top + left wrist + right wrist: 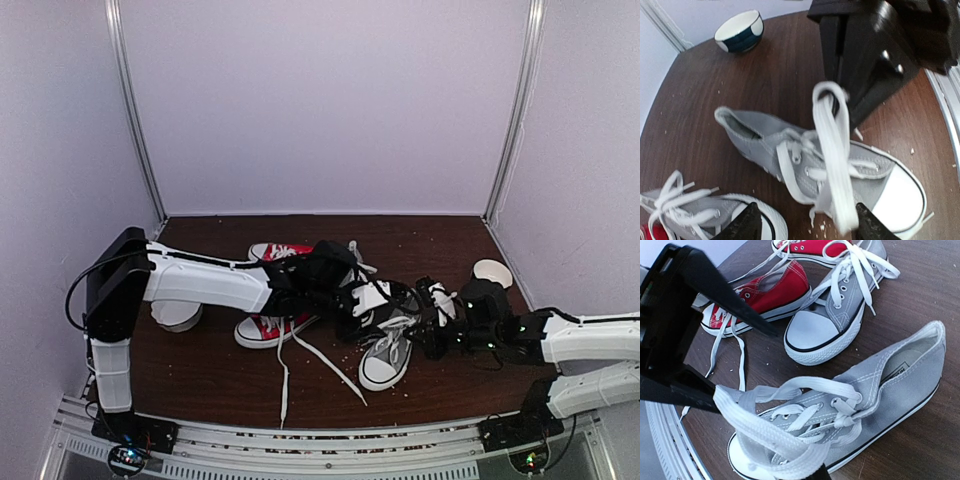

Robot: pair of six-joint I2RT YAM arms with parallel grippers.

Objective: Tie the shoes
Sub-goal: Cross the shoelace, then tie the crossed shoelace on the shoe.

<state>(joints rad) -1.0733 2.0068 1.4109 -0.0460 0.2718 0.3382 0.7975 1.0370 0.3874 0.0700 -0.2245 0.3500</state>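
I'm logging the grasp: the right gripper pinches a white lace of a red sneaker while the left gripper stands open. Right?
Not quite. The right wrist view shows the lace runs from a grey sneaker, not a red one. The right gripper does pinch it, and the left gripper stands open.

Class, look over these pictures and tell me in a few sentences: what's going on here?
Two robot arms are busy tying a grey sneaker. The right arm's fingers are shut on a loop of the white lace, holding it up above the shoe. The left arm's fingers stand open around that loop, not gripping it. This shoe has no bow yet. The second grey sneaker and the red pair lie close by.
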